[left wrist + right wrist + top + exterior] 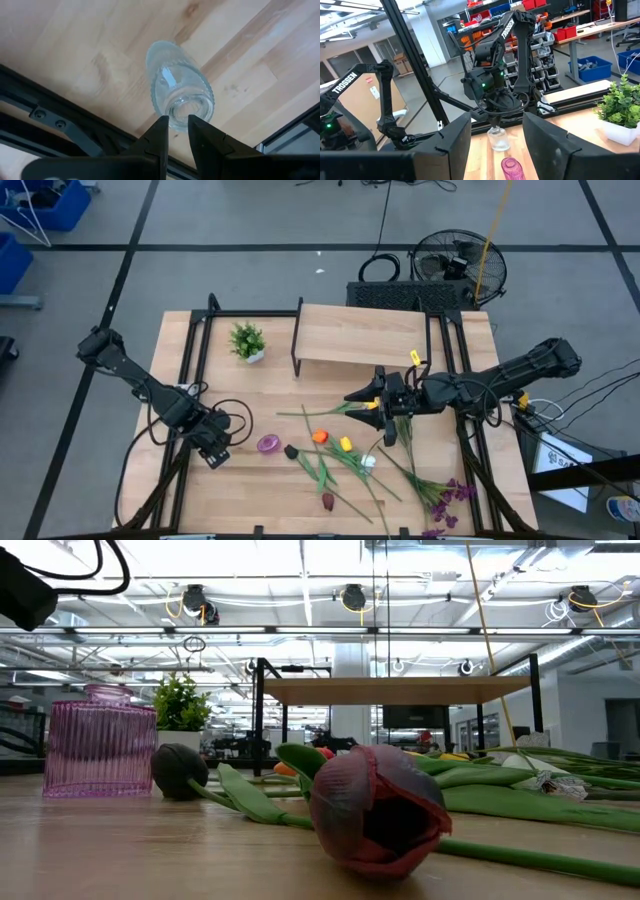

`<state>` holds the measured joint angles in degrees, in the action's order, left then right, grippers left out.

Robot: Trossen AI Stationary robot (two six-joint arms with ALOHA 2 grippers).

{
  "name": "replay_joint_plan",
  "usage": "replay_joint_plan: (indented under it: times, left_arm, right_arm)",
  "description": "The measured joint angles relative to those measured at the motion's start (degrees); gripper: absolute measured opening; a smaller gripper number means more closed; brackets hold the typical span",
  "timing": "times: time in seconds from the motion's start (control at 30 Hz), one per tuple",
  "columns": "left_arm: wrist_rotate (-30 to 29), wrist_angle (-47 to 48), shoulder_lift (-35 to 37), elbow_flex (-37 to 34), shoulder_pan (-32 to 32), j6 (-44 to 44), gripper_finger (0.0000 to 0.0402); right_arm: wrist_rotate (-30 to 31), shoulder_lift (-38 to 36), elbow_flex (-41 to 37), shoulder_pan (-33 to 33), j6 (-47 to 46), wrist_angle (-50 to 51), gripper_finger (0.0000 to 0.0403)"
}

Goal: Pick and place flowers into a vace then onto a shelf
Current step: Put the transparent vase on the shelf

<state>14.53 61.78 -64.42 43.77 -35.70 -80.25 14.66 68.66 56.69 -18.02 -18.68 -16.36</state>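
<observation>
A dark red tulip-shaped flower lies nearest on the light-wood bench. The left gripper hovers above a clear ribbed glass vase. The right gripper hovers part open, empty, before the raised wooden shelf.

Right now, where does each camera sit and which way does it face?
High: overhead, straight down on table, both arms.
Low: table-top height, level across flowers toward shelf; little of the robot shows.
Left wrist: down past left gripper, part open above clear vase.
Right wrist: past open right gripper toward left arm.
Both wrist views share the clear vase.
</observation>
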Motion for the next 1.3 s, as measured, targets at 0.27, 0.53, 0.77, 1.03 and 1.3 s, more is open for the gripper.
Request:
replay_joint_plan:
  times: [0.27, 0.53, 0.77, 1.03, 1.3]
  left_arm:
    - [0.6, 0.1, 0.0, 0.0, 0.4, -0.1, 0.0081]
    - [2.1, 0.7, 0.0, -0.1, 0.4, -1.0, 0.0123]
    - [3.4, 2.2, -0.1, -0.2, 0.4, -3.5, 0.0184]
    - [-1.6, 2.7, -0.1, 0.2, 0.4, -4.2, 0.0174]
    - [-2.6, 3.1, 0.0, 0.3, 0.3, -4.1, 0.015]
  right_arm:
    - [0.0, 0.0, 0.0, 0.0, 0.0, 0.0, 0.0171]
    - [0.0, 0.0, 0.0, 0.0, -0.1, 0.0, 0.0171]
    - [0.0, 0.0, 0.0, 0.0, -0.1, 0.0, 0.0171]
    - [0.0, 0.0, 0.0, 0.0, 0.3, 0.0, 0.0171]
    - [0.0, 0.0, 0.0, 0.0, 0.3, 0.0, 0.0171]
